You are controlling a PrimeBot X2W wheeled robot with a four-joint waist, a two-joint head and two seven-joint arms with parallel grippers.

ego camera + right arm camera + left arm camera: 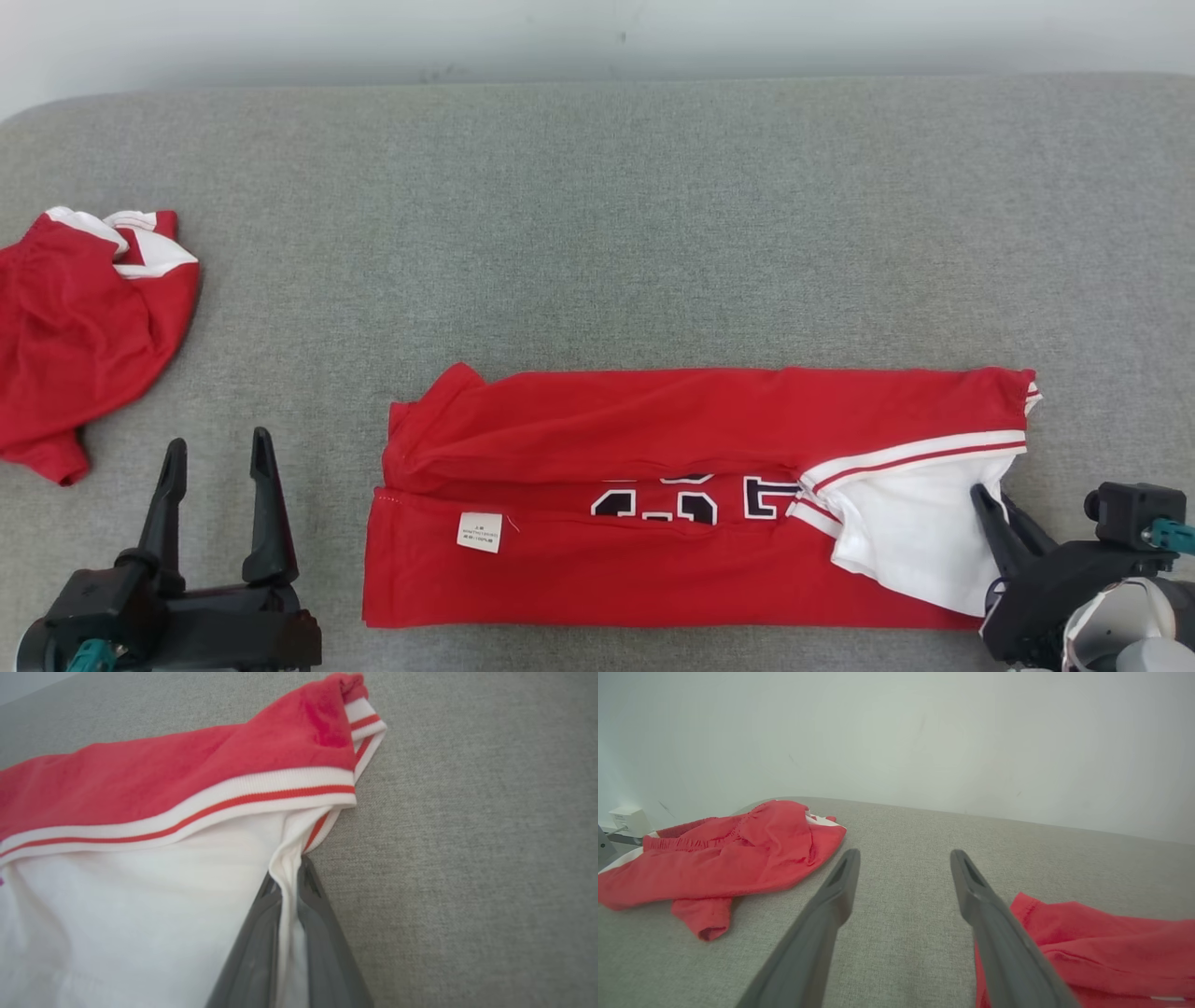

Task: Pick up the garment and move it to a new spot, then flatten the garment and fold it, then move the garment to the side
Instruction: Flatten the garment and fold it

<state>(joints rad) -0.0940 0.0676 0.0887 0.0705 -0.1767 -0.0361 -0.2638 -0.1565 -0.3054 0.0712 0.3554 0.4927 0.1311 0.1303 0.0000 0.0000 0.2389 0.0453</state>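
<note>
Jersey (pixel 709 415), red with white trim, lies folded lengthwise on the grey padded surface (pixel 597 233), towards the robot's side. The right gripper (pixel 991 499) is clamped on the white fabric at the jersey's right end. The left gripper (pixel 217 457) stands empty with jaws wide apart, just left of the jersey. A crumpled red garment (pixel 84 327) lies far left.

R pincer (pixel 991 497) nips white edge of folded red garment (pixel 607 571); L pincer (pixel 218 441) open.
</note>
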